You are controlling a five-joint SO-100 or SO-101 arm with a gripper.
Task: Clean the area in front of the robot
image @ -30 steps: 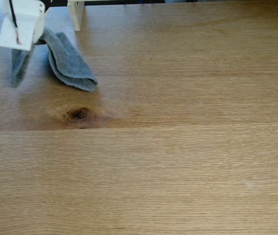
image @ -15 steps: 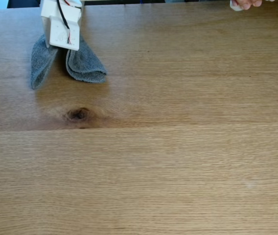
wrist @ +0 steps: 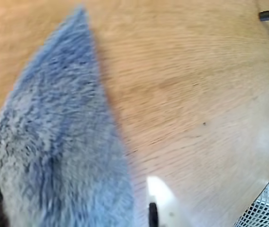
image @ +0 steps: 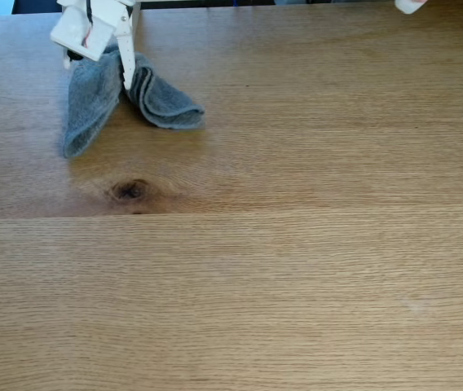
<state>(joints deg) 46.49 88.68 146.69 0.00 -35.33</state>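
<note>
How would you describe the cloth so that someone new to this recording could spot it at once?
Start from the oak tabletop in the fixed view and go to its far left corner, just beyond the dark knot. There the white hand grips the grey terry cloth, which drapes onto the wood in two folds. It is the one soft, fuzzy thing there.

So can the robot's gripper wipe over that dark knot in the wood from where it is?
Probably yes. The gripper holds the grey cloth, and nothing lies on the tabletop between it and the dark knot.
</note>
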